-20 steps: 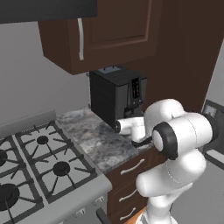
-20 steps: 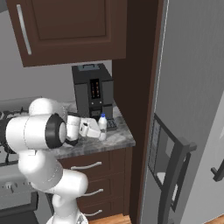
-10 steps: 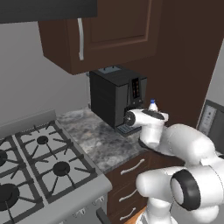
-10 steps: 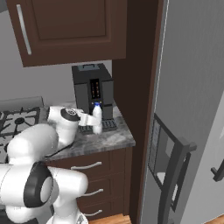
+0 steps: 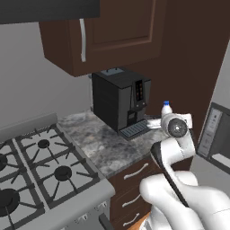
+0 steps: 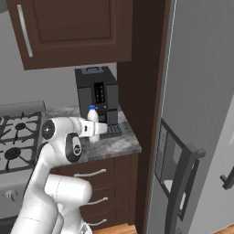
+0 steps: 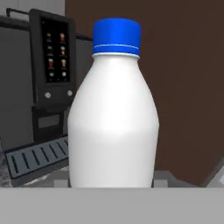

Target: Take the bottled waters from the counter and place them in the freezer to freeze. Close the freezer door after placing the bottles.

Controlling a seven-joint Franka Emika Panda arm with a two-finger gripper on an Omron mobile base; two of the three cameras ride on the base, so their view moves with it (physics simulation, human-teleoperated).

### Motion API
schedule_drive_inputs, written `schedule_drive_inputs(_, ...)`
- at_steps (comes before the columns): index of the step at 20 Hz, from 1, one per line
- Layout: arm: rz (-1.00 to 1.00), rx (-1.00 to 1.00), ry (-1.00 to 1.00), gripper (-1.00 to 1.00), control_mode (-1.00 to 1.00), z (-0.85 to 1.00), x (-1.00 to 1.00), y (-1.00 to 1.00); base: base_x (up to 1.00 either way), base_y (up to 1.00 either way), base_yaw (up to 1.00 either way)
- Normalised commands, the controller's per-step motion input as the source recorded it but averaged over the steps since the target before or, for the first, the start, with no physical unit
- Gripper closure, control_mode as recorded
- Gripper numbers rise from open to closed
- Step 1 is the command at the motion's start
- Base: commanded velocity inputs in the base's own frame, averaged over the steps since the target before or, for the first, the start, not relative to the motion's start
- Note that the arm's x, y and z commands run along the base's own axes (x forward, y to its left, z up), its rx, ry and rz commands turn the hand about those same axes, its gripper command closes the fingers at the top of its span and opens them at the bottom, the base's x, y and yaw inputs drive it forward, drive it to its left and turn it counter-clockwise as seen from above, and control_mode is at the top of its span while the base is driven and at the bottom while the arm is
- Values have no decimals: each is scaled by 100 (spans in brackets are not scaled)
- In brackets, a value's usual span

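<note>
Dark brown cabinets frame the speckled counter (image 5: pixel 105 150), with the gas stove (image 5: pixel 40 175) to the left and the coffee machine (image 5: pixel 120 104) at the far back. In the left base view the arm has swung round from its folded pose of a second ago, and the milky white bottle (image 5: pixel 166 108) now stands at the hand, right of the coffee machine's drip tray, its blue cap showing above the wrist. The bottle seems lifted off the stone, though the wrist covers its base, so I cannot be sure.

From the right base view the gripper (image 6: pixel 95 128) sits level with the bottle (image 6: pixel 93 117), in front of the coffee machine (image 6: pixel 98 95). The freezer door (image 6: pixel 183 137), at the near right, looks open, which means the bottle can go in.

Through the hand view the bottle (image 7: pixel 113 118) stands upright and very close, centred between the jaws. The fingertips are cut off below the frame; going by the bottle's place, the pincer is narrowed around its body and holds it. The clear greyish bottle is not something I can make out anywhere on the counter (image 7: pixel 30 175).
</note>
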Motion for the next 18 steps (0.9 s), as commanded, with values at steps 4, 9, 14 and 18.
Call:
schedule_drive_inputs(4,21,29,0,100,-100,74,-64,1,0,0,0)
schedule_drive_inputs(9,17,22,4,100,-100,81,-66,2,0,0,0)
schedule_drive_inputs(14,24,19,-16,100,-100,30,-84,0,0,0,0)
schedule_drive_inputs(18,12,5,-7,100,-100,0,-59,11,0,0,0)
